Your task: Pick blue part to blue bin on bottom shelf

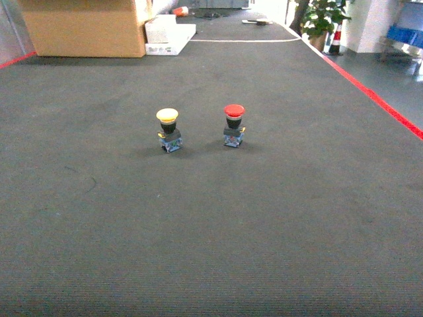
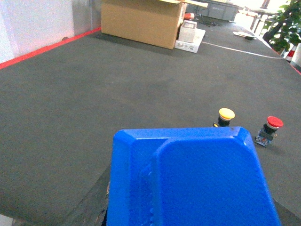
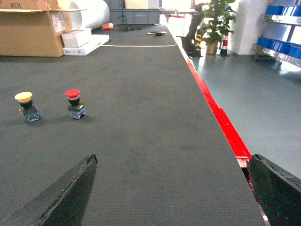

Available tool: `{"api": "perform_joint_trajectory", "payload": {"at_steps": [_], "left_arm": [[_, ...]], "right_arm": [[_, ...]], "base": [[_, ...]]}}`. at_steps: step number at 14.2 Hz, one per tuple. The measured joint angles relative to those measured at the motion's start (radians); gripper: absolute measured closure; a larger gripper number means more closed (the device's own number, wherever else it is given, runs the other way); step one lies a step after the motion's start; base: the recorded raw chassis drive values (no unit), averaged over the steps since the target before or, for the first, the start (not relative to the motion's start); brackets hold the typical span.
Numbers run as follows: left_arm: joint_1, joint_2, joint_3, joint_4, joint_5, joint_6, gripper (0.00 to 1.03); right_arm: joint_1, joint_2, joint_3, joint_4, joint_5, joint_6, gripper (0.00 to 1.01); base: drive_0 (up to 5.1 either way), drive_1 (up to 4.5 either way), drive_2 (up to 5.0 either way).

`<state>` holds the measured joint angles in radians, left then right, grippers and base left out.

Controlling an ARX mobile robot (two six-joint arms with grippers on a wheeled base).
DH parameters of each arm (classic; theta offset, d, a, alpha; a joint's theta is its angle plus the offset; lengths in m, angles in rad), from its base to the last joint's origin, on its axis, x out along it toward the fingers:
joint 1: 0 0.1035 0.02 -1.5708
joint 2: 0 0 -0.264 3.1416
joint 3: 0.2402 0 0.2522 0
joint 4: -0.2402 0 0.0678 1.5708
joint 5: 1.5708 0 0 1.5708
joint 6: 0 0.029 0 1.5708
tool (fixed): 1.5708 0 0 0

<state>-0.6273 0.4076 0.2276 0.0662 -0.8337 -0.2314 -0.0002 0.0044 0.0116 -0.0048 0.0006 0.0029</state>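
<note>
carpet (image 1: pixel 211 231), dark grey and ribbed, filled the head view, and on it stood two push-button switches side by side, a little apart: a yellow-capped button (image 1: pixel 168 129) on the left and a red-capped button (image 1: pixel 233 123) on the right, each upright on a small block base. a cardboard box (image 1: pixel 82 26) sat at the far left with white boxes (image 1: pixel 168 33) just beside it, and a red floor stripe (image 1: pixel 377 99) ran along the carpet's right edge, with a potted plant (image 1: pixel 320 20) beyond.

the left wrist view was half covered by a bright blue plastic object (image 2: pixel 193 181) close under the camera; the left gripper most likely held it, its jaws stopped partly closed. no dark navy block showed in any view.

the right gripper (image 3: pixel 171 193) had its two dark fingers (image 3: pixel 66 195) spread wide, nothing between them. blue bins (image 3: pixel 282 42) sat on a steel rack at the far right.
</note>
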Motion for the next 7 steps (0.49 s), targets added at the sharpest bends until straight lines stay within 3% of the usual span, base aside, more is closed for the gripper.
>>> {"api": "perform_joint_trajectory", "payload": {"at_steps": [7], "left_arm": [[0.0, 0.0, 0.0, 0.0, 0.0, -0.002, 0.59]], "right_arm": [[0.0, 0.0, 0.0, 0.0, 0.0, 0.0, 0.03]], "base": [[0.0, 0.0, 0.0]]}}
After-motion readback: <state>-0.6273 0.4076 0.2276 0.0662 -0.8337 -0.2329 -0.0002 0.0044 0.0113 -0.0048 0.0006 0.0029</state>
